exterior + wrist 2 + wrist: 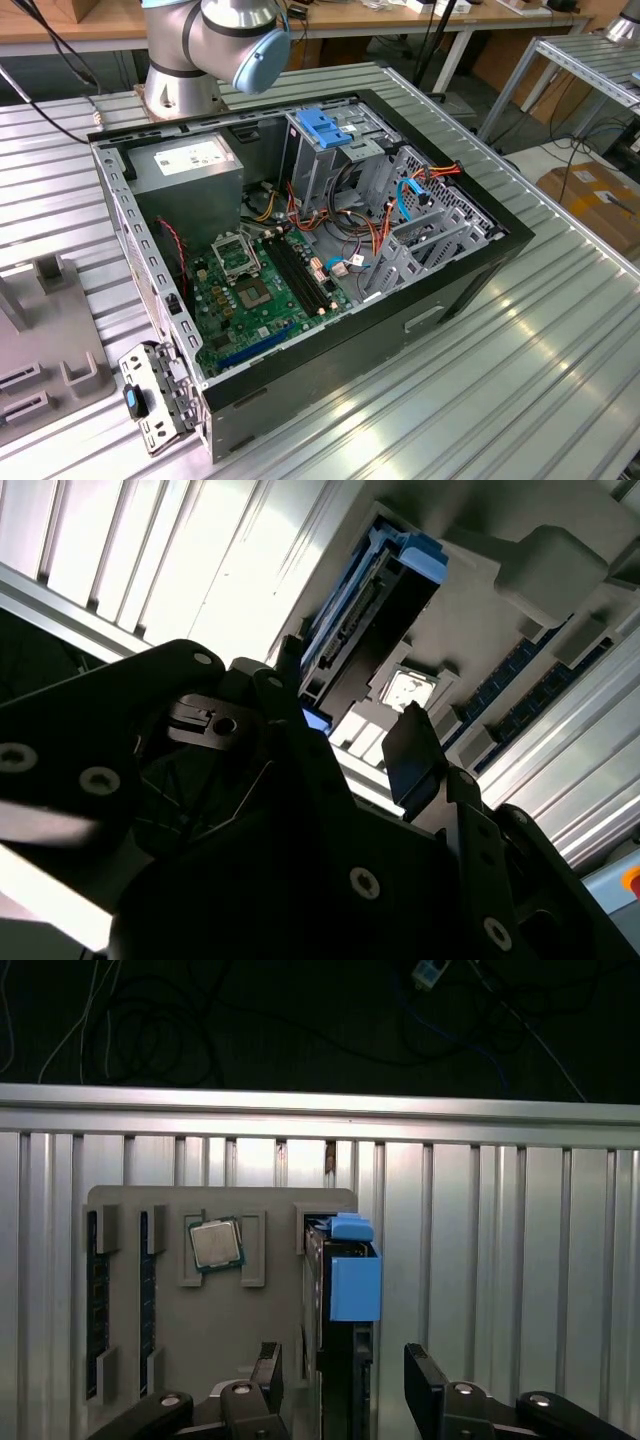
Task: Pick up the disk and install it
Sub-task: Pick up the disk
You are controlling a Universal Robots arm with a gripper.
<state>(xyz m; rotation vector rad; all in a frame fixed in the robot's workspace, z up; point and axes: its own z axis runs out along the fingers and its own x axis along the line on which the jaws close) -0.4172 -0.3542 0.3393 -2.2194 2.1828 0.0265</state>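
Claw (342, 1352) stands open in the first wrist view, one finger either side of the disk (352, 1285), nothing gripped. Disk stands on edge in a grey holder (200, 1340) near the table (500, 1260) edge, beside a processor chip (215, 1244). Second wrist view: fingers flank the disk, apparently clear of it. Exterior view: open computer case (430, 310) mid-table, arm base (180, 90) by a table edge.
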